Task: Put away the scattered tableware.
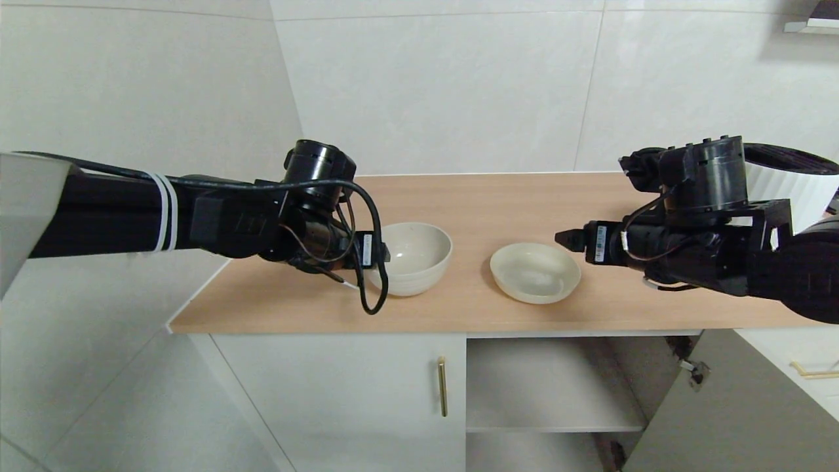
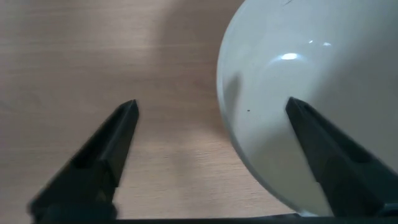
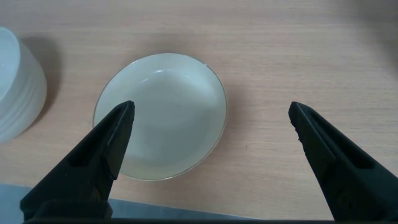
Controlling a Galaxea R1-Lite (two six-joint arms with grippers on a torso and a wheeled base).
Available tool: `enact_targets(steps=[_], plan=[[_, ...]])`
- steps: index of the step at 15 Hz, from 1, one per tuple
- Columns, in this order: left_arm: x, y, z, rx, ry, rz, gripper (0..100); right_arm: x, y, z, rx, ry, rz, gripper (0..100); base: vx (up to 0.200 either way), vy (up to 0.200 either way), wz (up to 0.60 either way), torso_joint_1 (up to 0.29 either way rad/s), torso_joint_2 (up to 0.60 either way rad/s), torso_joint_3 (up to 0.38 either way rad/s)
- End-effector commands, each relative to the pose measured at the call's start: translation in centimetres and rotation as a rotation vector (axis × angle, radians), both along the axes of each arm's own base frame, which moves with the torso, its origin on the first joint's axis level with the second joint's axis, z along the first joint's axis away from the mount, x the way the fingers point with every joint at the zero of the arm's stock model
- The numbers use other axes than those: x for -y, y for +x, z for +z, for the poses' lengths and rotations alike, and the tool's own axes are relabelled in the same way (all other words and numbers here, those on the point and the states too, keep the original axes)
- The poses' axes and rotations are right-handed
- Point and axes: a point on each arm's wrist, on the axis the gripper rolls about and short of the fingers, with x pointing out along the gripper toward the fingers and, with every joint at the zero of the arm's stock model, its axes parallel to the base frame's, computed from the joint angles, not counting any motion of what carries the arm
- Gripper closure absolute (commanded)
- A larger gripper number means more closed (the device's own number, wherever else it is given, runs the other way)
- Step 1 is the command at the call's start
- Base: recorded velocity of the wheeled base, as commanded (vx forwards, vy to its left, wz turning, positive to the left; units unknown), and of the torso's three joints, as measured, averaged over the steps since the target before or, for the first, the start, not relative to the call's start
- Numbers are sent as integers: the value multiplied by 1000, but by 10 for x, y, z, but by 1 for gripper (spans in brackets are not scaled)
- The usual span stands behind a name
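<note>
A deep white bowl [image 1: 414, 255] stands on the wooden counter [image 1: 485, 203], left of centre. My left gripper [image 2: 211, 104] is open at the bowl's [image 2: 311, 93] left rim, one finger over the inside and the other over bare wood. A shallow cream dish [image 1: 535, 272] lies to the right of the bowl. My right gripper [image 1: 566, 239] hangs open just above the dish's right edge. In the right wrist view one finger [image 3: 102, 155] is over the dish [image 3: 160, 115] and the other over the counter, with the deep bowl [image 3: 15, 87] at the edge.
A white ribbed container [image 1: 796, 180] stands at the counter's back right, behind my right arm. Below the counter, a cabinet door [image 1: 721, 406] hangs open on the right, showing a bare shelf [image 1: 544, 393]. The left door with a gold handle [image 1: 442, 387] is closed. Tiled walls stand behind and to the left.
</note>
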Motion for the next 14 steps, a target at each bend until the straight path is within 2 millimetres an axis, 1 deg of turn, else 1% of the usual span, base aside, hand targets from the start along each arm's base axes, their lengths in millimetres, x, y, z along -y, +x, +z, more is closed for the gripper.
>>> enact_targets(steps=[1, 5, 6, 8, 9, 10, 12, 13, 14], plan=[[0, 0, 0, 0, -1, 1, 100, 0, -1, 1, 3, 2, 2, 0, 0, 0, 0, 0, 0, 0], [0, -4, 8, 19, -28, 10, 100, 0, 0, 1, 4, 1, -1, 0, 0, 0, 0, 0, 0, 0], [-1, -8, 14, 31, -35, 10, 100, 0, 0, 0, 1, -2, -1, 0, 0, 0, 0, 0, 0, 0], [0, -23, 29, 61, -64, 1, 100, -2, 3, -4, -11, -13, -7, 0, 0, 0, 0, 0, 0, 0], [0, -25, 31, 63, -66, 1, 100, -2, 4, -4, -11, -13, -7, 0, 0, 0, 0, 0, 0, 0], [-2, -41, 47, 96, -92, -11, 100, -5, 11, -11, -27, -31, -27, 0, 0, 0, 0, 0, 0, 0], [-10, -64, 69, 146, -120, -25, 100, -8, 26, -26, -99, -97, -87, 0, 0, 0, 0, 0, 0, 0], [-11, -67, 73, 157, -125, -25, 100, -7, 29, -29, -116, -105, -93, 0, 0, 0, 0, 0, 0, 0], [-15, -75, 81, 181, -137, -26, 100, -6, 40, -41, -157, -126, -109, 0, 0, 0, 0, 0, 0, 0]])
